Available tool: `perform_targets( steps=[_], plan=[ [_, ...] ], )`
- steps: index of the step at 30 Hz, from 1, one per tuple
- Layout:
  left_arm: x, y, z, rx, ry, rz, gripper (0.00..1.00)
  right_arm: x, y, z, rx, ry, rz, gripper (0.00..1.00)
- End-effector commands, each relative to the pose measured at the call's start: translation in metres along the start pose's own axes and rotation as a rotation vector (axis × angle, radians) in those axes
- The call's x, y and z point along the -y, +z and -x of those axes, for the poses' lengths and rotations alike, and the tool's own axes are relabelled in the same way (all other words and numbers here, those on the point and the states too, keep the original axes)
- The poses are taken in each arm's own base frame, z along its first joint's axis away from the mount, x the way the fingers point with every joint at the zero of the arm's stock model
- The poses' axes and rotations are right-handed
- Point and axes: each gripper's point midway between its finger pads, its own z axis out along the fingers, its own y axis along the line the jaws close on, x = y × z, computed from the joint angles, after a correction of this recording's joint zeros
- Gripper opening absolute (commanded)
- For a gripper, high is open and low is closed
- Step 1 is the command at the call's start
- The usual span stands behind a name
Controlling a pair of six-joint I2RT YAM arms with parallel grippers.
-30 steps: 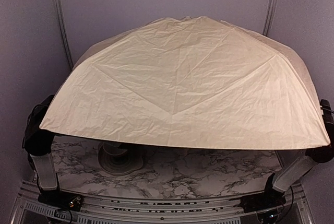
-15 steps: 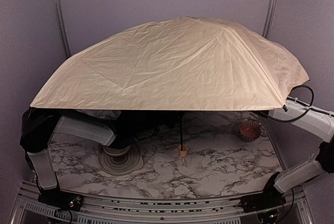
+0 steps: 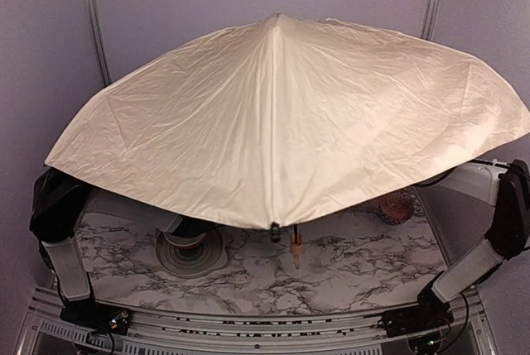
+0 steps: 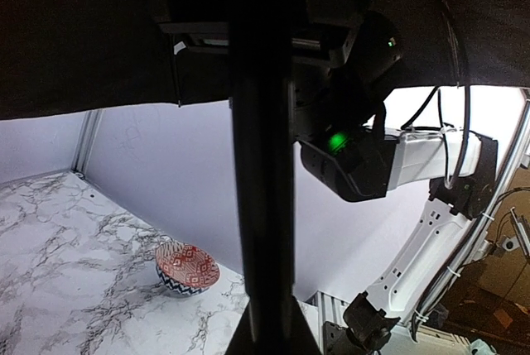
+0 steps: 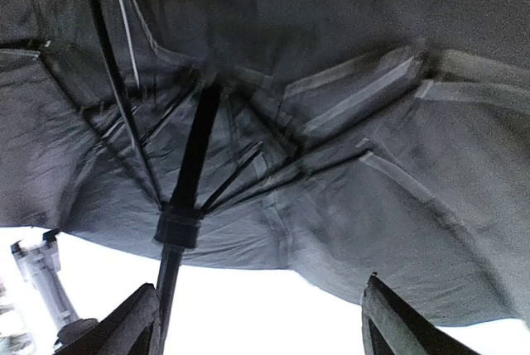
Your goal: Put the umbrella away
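At one o'clock the right end effector [image 5: 261, 318] gapes wide, holding nothing beneath the black lining. The left end effector [image 4: 272, 337] is pinched on the shaft of the umbrella [image 3: 281, 123], whose open cream canopy spreads above the surface [image 3: 348, 268]; a patterned bowl [image 3: 396, 204] sits at two o'clock.

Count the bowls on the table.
2: a white bowl front left, at the edge of the open umbrella, and a red patterned bowl at the right under it. The umbrella covers much of the table, so more may be hidden.
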Motion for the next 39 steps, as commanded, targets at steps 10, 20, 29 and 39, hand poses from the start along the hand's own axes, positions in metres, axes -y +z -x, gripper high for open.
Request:
perform_targets(
  steps=[10,20,29,39],
  plan=[
    [0.029,0.007,0.029,0.028,0.031,-0.093,0.0,-0.02,0.028,0.017,-0.054,0.0,0.165,0.75],
    [0.029,0.009,0.028,0.016,0.038,-0.092,0.0,-0.012,0.035,0.012,-0.093,0.021,0.138,0.56],
    [0.029,0.008,0.031,0.027,0.07,-0.08,0.0,-0.013,0.03,0.01,-0.094,0.025,0.123,0.36],
    [0.028,0.008,0.033,0.028,0.084,-0.074,0.0,-0.015,0.028,0.01,-0.097,0.025,0.125,0.47]
  ],
)
